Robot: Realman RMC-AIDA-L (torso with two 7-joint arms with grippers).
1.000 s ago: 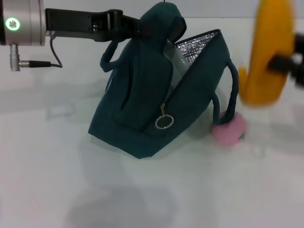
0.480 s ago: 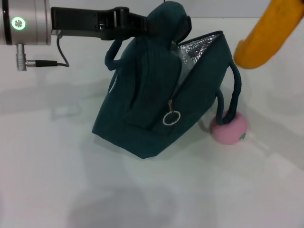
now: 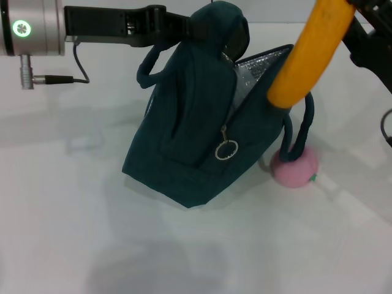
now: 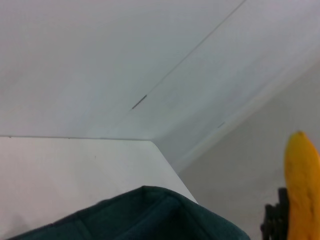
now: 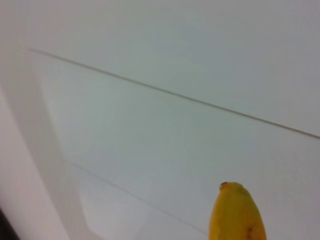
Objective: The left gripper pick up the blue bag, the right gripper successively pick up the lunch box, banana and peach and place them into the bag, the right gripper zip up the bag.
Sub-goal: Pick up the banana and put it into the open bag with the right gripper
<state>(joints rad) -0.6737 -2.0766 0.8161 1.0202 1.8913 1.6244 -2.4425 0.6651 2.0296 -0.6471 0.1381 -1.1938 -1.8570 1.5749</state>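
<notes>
One banana [image 3: 309,52], clamped in the right tool [image 3: 361,24], slanted toward the left-tool-held [image 3: 174,27] blue bag's [image 3: 190,135] open mouth, down-left.

White table [image 3: 73,233] carries blue bag [image 3: 190,147]; peach [image 3: 296,166] beside.

The dark teal fabric bag [image 3: 190,135] sits mid-worktop [image 3: 73,233]; the pink round peach [image 3: 296,166] touches its right side (yellow banana [image 3: 306,58] above).

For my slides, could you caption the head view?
Left gripper holds blue bag open; right gripper lowers banana.
</notes>
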